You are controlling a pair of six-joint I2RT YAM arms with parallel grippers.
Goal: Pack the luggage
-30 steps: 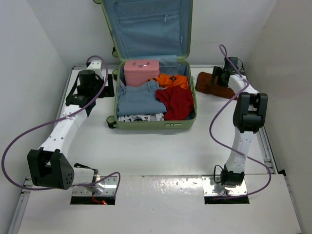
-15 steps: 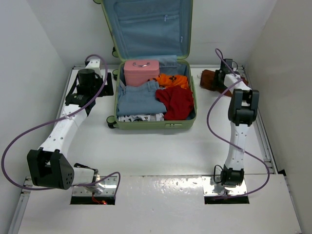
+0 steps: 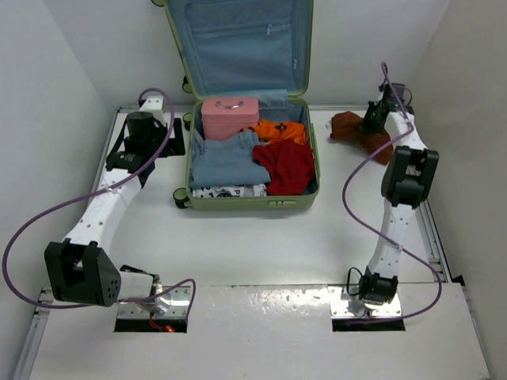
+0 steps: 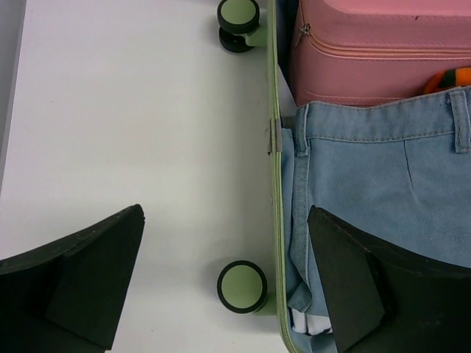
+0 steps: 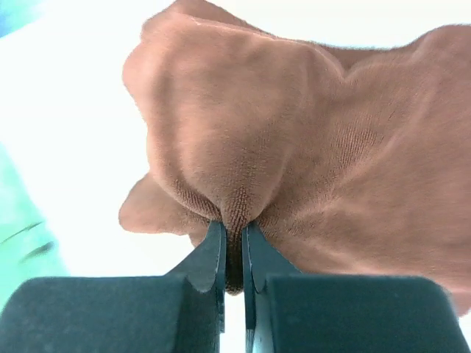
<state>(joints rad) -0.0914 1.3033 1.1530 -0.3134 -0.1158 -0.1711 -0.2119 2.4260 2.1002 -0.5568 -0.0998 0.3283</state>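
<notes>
The luggage lies open at the back of the table, its green shell ribbed and its lid raised against the wall. Inside are a pink case, blue denim, an orange garment and a red garment. A brown garment sits bunched on the table right of the luggage; my right gripper is shut on a fold of this brown garment. My left gripper hangs open over the luggage's left rim, one finger over the denim.
Two green wheels stick out from the luggage's left side. The table under the left arm is bare. White walls close in the table on the left, back and right.
My right gripper has closed on the brown garment. The left arm has not moved.
</notes>
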